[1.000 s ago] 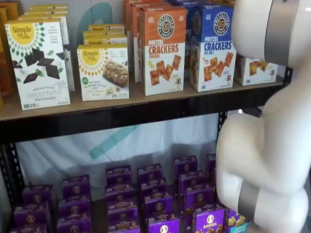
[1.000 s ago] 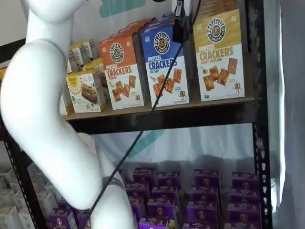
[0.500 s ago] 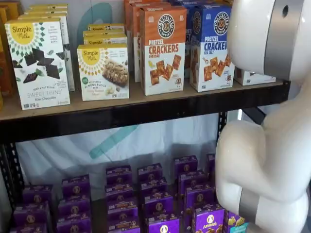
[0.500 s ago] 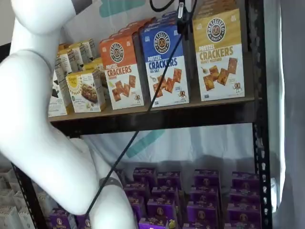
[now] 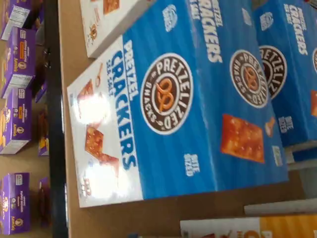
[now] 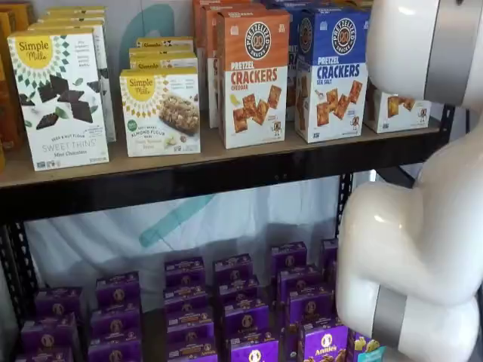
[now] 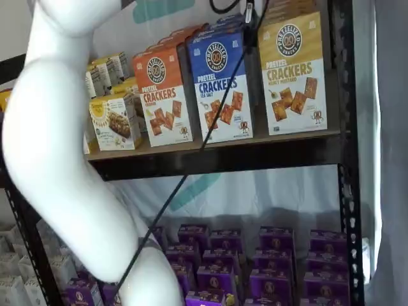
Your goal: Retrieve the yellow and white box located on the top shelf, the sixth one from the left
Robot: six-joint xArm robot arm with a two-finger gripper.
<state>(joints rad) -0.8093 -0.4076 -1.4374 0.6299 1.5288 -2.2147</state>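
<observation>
The white, glossy arm is seen nearest in both shelf views, its rounded segments covering part of the shelving, and a black cable is strung slantwise from it to the upper edge. A small dark piece is glimpsed at the top edge where the cable ends, but the tool's fingers cannot be made out there; going by the record alone, the tool is spread to its widest, and nothing is seen gripped.

Next, the yellow and white box is found standing upright at the right end of the top shelf, just beside the black upright. A mustard-yellow upper band with a round dark pretzel badge is shown, and a white lower half printed with brown square crackers. It is flat-faced cardboard, matched in size to the blue-topped box just beside it and the orange-topped box beyond. In a shelf view only its lower white part is visible past the arm.

The shelf is a tan wooden board edged by a black metal rail. In the wrist view, the blue carton fills the picture.

Below, small purple boxes are ranked in rows. Behind, a pale sheet with teal marks is hung.
</observation>
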